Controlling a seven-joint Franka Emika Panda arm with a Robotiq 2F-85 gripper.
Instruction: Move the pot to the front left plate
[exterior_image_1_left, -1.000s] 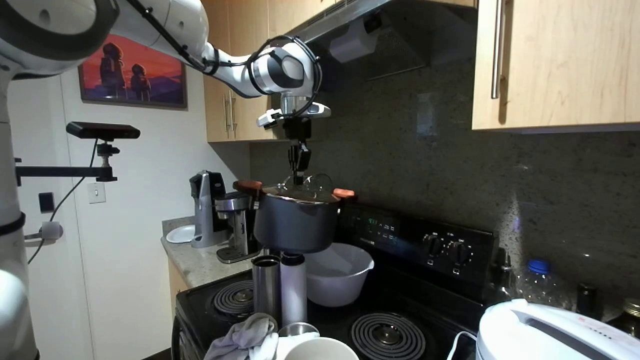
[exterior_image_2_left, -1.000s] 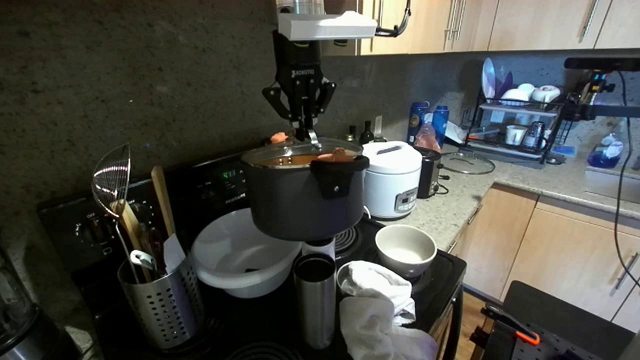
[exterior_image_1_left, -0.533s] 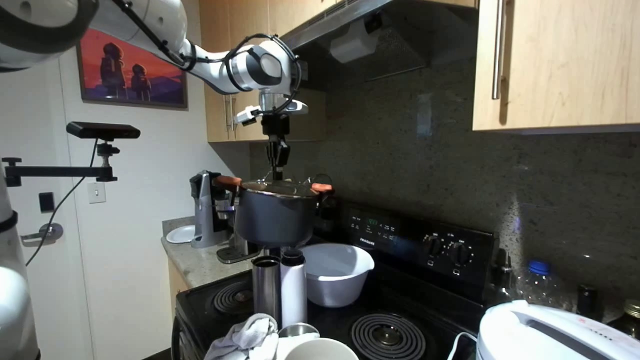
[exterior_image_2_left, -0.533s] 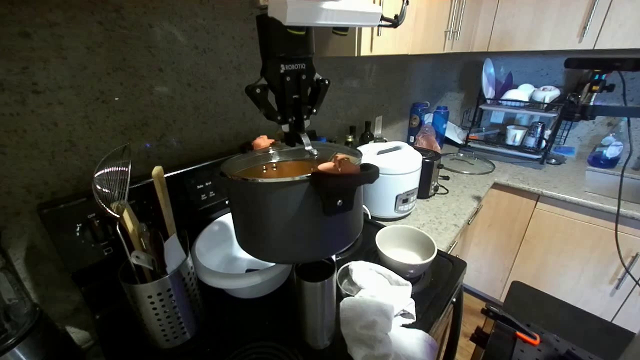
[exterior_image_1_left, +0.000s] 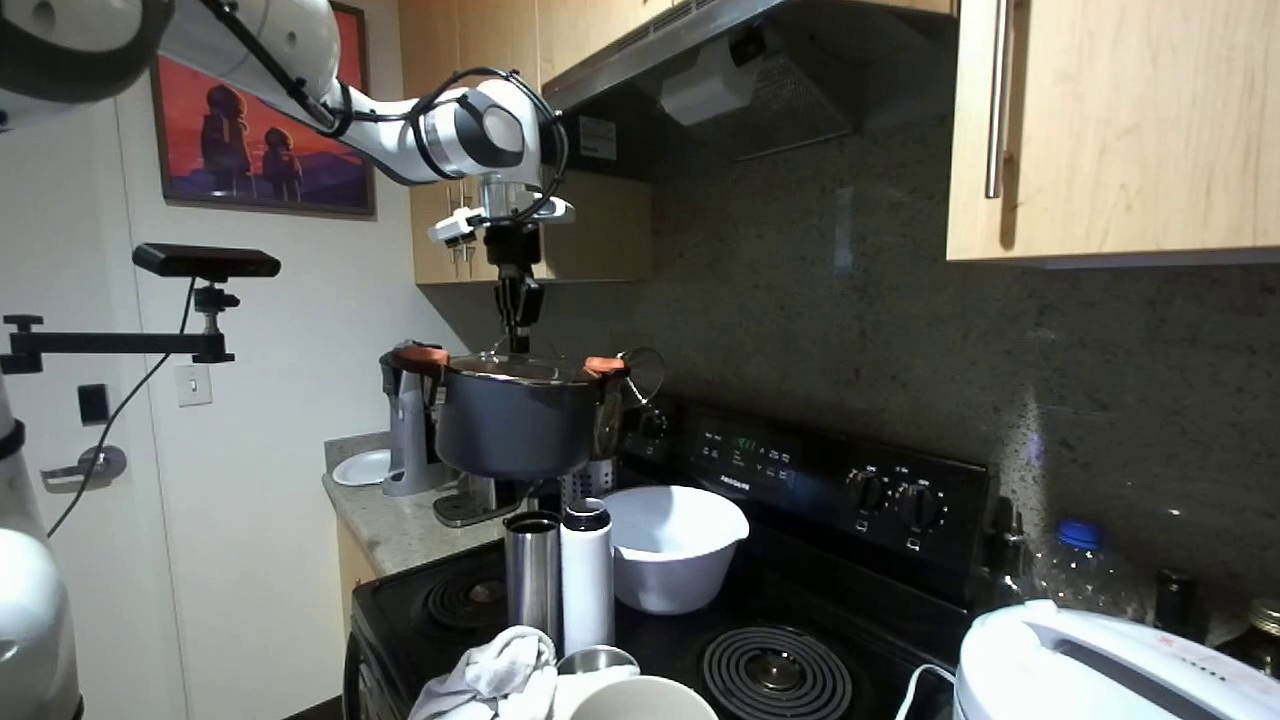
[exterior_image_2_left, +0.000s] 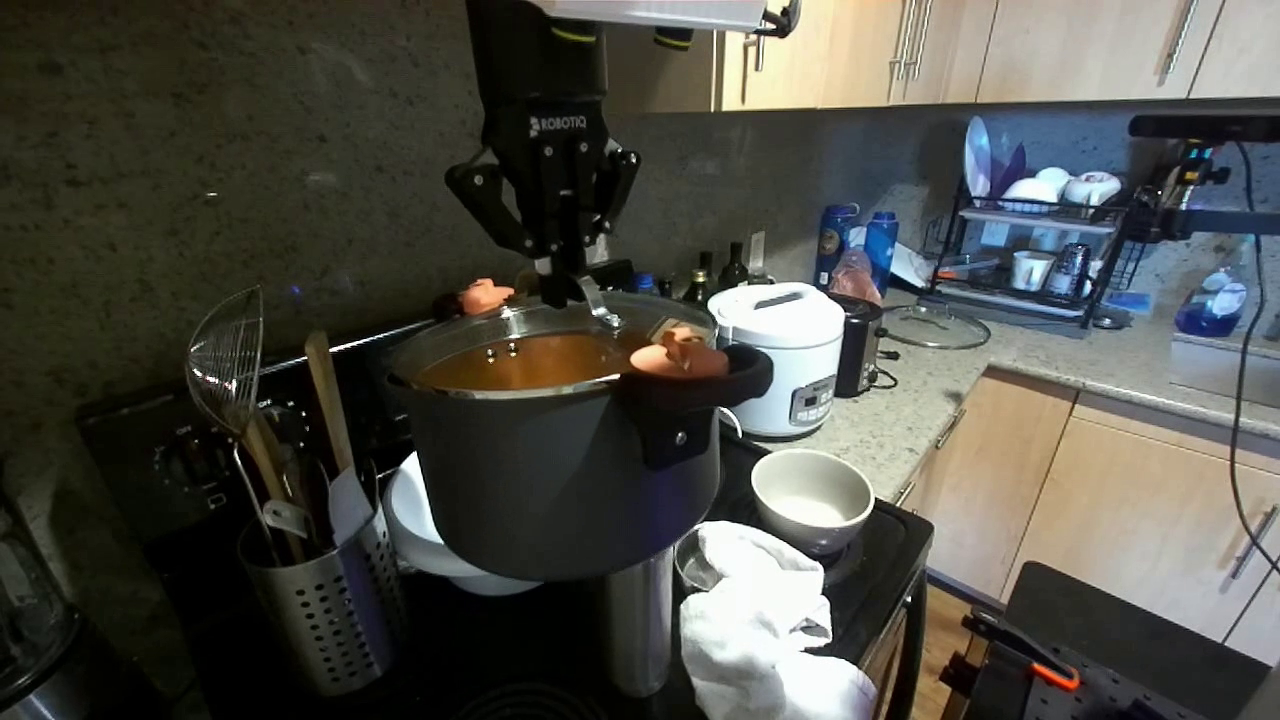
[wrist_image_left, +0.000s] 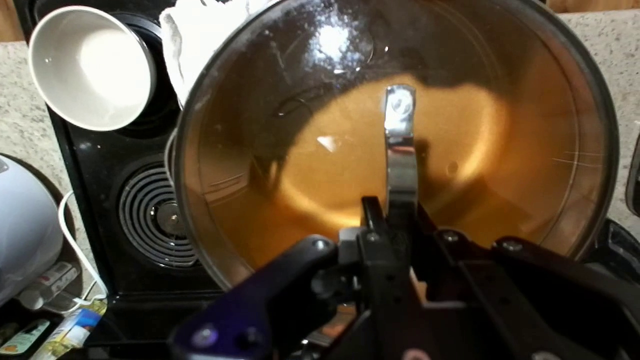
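Note:
The dark-grey pot (exterior_image_1_left: 515, 430) hangs in the air above the stove. Its glass lid is on, and its copper-brown inside shows through the lid in the wrist view (wrist_image_left: 325, 165). Its side handles carry orange-brown pads. My gripper (exterior_image_2_left: 570, 285) is shut on the lid's metal strap handle (wrist_image_left: 400, 135) and holds the pot roughly level. In an exterior view the pot (exterior_image_2_left: 565, 480) covers the upper part of the steel flask (exterior_image_2_left: 640, 620). A coil burner (exterior_image_1_left: 468, 600) at the stove's front, far from the rice cooker, shows in an exterior view.
The steel flask stands beside a white flask (exterior_image_1_left: 587, 580), just below the pot's level. A white bowl (exterior_image_1_left: 675, 560), a utensil holder (exterior_image_2_left: 320, 620), a cloth (exterior_image_2_left: 760, 620) and a cream bowl (exterior_image_2_left: 812, 500) are also on the stove. A white rice cooker (exterior_image_2_left: 780, 350) stands beside it.
My gripper and the hanging pot have moved left in both exterior views, away from the rice cooker. The grip on the lid handle looks the same.

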